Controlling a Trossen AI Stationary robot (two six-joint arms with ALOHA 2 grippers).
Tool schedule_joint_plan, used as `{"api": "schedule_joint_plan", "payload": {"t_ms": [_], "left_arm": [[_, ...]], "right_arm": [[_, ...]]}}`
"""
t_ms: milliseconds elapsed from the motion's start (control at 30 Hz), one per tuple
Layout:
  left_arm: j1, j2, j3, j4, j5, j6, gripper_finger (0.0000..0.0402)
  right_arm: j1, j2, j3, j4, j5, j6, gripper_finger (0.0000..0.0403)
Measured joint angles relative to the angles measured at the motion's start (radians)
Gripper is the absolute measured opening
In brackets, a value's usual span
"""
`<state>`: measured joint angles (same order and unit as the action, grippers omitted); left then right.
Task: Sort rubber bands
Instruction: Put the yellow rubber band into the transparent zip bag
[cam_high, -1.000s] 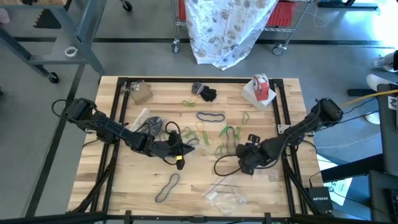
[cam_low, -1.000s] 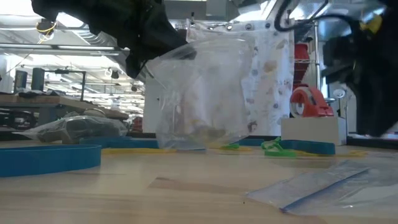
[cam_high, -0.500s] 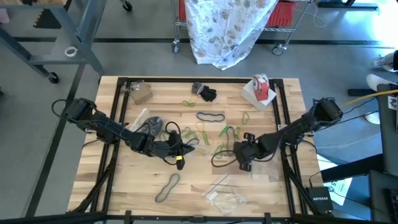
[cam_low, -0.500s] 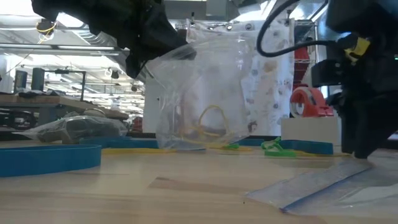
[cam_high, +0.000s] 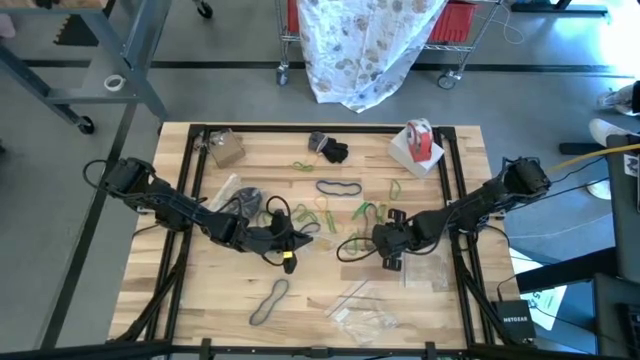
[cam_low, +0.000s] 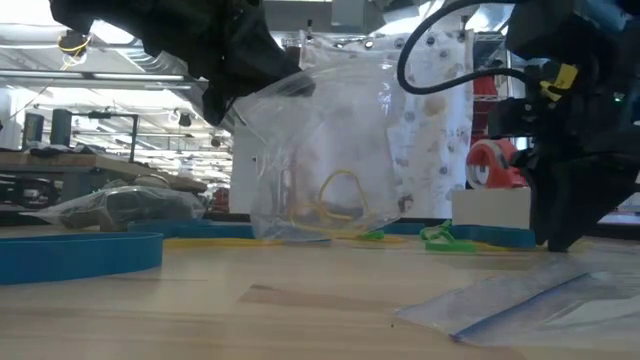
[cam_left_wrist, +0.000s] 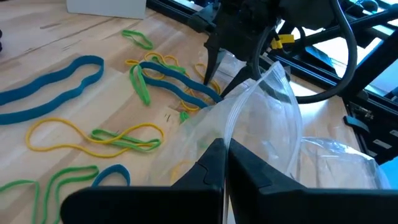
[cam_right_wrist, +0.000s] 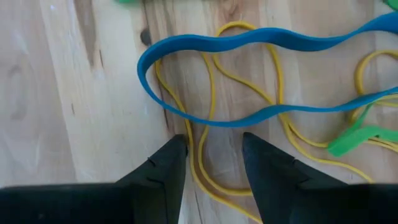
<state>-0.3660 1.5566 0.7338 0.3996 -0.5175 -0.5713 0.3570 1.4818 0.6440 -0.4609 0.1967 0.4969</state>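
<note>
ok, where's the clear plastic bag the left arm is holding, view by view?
High: clear plastic bag at table centre, at the tip of the left end effector.
Low: it hangs upright, centre of picture, a yellow rubber band inside.
Left wrist: pinched between the fingers, its open mouth ahead.
Right wrist: not in it.
Shared landmark: the long blue rubber band, also in the right wrist view.

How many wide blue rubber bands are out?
4 wide blue bands: one mid-table toward the far edge, one near the front edge, one just ahead of the right hand, one partly hidden beside the left hand's bag. More may be hidden.
</note>
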Motion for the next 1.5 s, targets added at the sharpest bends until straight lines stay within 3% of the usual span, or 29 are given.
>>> {"api": "schedule_joint_plan", "payload": {"t_ms": [233, 433, 500, 700, 867, 1033, 1233, 1500], "left_arm": [[-0.005, 0.0, 0.0, 0.0, 0.0, 0.0, 0.0001], [-0.008, 0.0, 0.0, 0.001, 0.0, 0.009, 0.0001], [-0.008, 0.0, 0.0, 0.001, 0.0, 0.006, 0.0001], [-0.008, 0.0, 0.0, 0.001, 0.0, 0.005, 0.0001], [-0.009, 0.0, 0.0, 0.0, 0.0, 0.006, 0.0001], [-0.009, 0.0, 0.0, 0.001, 0.0, 0.012, 0.0001], [-0.008, 0.0, 0.0, 0.001, 0.0, 0.014, 0.0001], [-0.008, 0.0, 0.0, 0.001, 0.0, 0.014, 0.0001]], "right_arm": [[0.0, 0.033, -0.008, 0.015, -0.063, 0.023, 0.0138], [0.001, 0.052, -0.01, 0.03, -0.107, 0.047, 0.0029], [0.001, 0.053, -0.01, 0.035, -0.127, 0.048, 0.001], [-0.001, 0.053, 0.004, 0.035, -0.197, 0.082, 0.0004], [0.005, 0.046, 0.069, 0.027, -0.359, 0.057, 0.0001], [0.005, 0.04, 0.156, 0.034, -0.431, 0.045, 0.0], [0.025, 0.04, 0.287, 0.045, -0.439, -0.019, 0.0], [0.022, 0.037, 0.478, 0.048, -0.308, -0.168, 0.0]]}}
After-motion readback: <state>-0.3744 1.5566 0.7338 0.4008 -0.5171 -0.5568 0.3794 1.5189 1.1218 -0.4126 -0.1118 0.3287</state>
